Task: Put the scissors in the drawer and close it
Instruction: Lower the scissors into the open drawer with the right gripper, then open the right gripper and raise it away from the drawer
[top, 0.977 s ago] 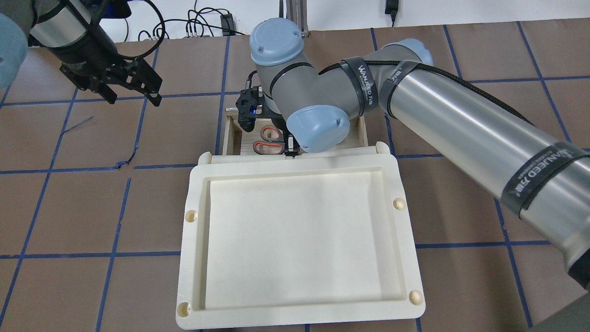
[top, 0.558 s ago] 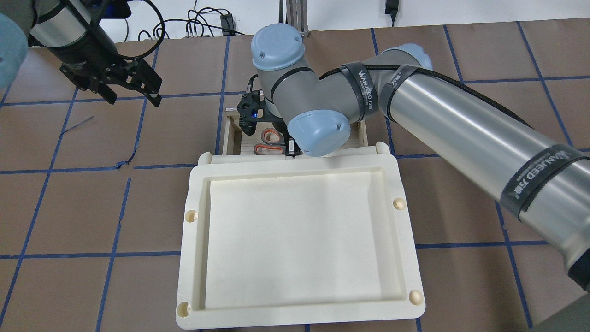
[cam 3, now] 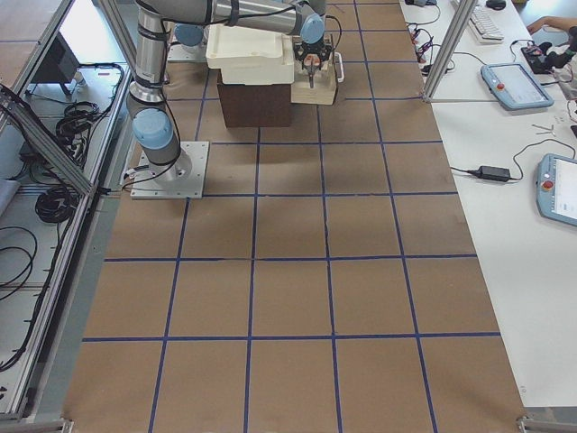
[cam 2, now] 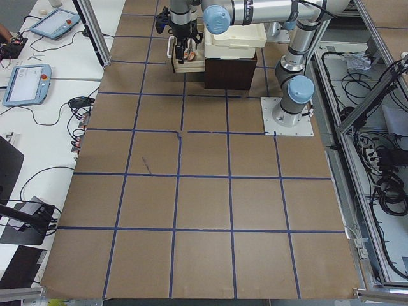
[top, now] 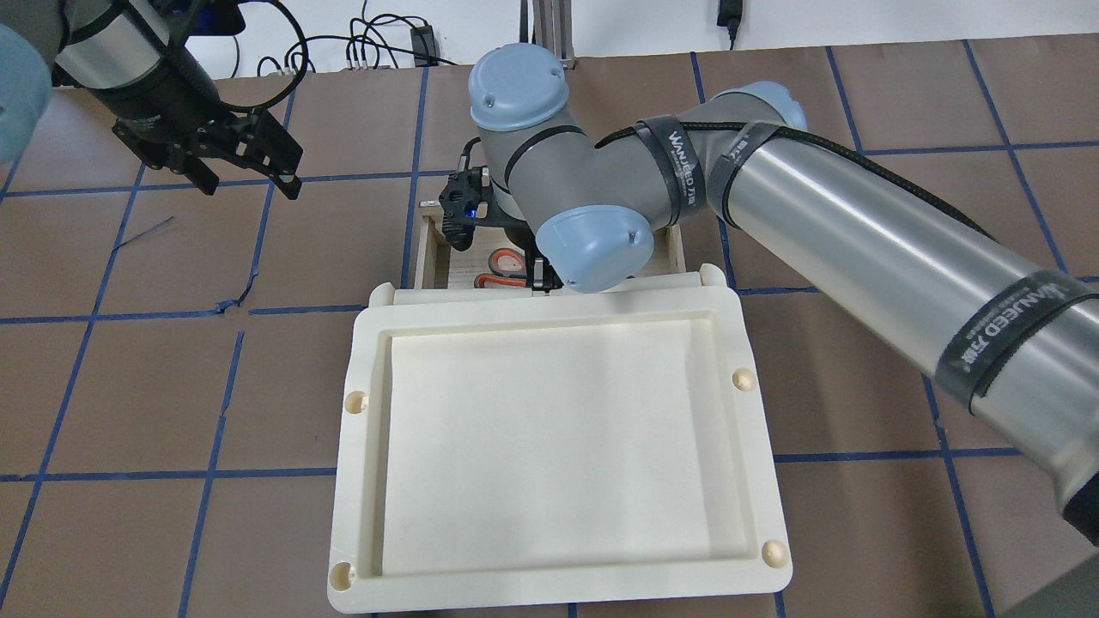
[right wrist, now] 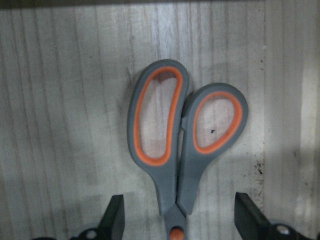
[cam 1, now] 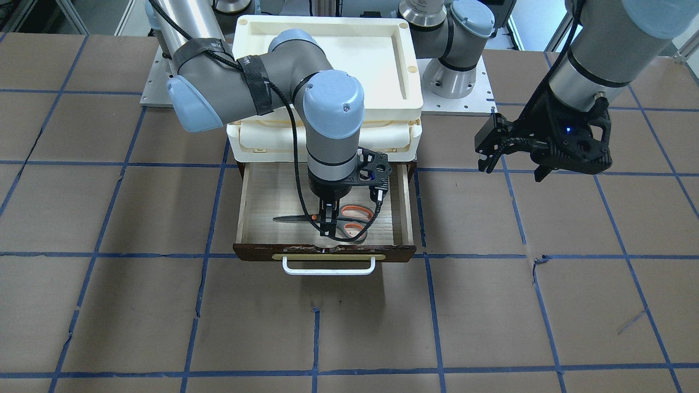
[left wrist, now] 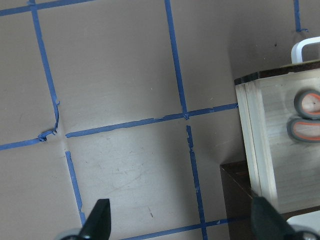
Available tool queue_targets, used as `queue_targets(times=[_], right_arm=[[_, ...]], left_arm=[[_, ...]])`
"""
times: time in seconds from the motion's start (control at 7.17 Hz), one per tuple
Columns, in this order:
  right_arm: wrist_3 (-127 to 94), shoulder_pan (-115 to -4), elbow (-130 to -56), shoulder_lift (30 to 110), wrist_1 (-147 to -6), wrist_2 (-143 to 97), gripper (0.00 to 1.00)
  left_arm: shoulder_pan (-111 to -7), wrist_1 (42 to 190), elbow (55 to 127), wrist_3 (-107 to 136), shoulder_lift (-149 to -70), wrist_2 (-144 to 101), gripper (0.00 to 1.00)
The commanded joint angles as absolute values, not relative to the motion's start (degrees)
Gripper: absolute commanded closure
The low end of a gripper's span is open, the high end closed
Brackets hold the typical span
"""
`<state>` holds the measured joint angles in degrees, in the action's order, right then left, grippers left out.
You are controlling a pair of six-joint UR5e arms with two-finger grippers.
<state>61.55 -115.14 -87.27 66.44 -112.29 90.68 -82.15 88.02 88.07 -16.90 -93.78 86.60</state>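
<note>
The scissors (cam 1: 349,221) are found lying flat on the pale plank floor of the drawer (cam 1: 256,207), loop handles toward the robot's left and blades toward its right, so the placement step is judged complete. The right gripper (cam 1: 326,221) is positioned low inside the drawer, directly over the scissors' pivot. Its fingers (right wrist: 114,217) are spread wide to either side of the shank, and nothing is pinched (the wrist view shows clear wood between each finger and the grey plastic). The left gripper (cam 1: 513,164) is held above the bare counter (cam 1: 164,305), well apart from the drawer, with its fingers likewise spread and empty. The drawer stands pulled fully out, its dark front and white bar handle (cam 1: 329,266) projecting beyond the cabinet. Closing is therefore outstanding: the right gripper must be lifted clear before the front is pushed in.
</note>
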Motion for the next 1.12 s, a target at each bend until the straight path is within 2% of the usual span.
queue_targets(times=[0.0,0.28,0.42,0.84,0.98], right_arm=[[61.3,-113.0,-80.5,69.4,-104.7,90.4,0.08],[61.3,-106.4,-78.2,74.6,-100.3,87.8,0.06],[61.2,-101.6,-78.4,77.6,-97.9,87.8,0.03],[57.6,-87.1,-80.4,82.6,-93.2,87.9,0.0],[49.2,-86.8,-82.2,83.7,-93.2,88.8,0.0]], left_arm=[[-82.2,87.9,88.1,-16.9,-93.8,86.7,0.0],[-82.0,87.0,86.2,-16.6,-95.7,86.4,0.0],[-82.0,86.3,86.0,-16.9,-96.7,85.8,0.0],[-82.5,79.2,82.9,-16.3,-104.8,81.0,0.0],[-82.9,75.7,81.2,-16.1,-108.2,78.5,0.0]])
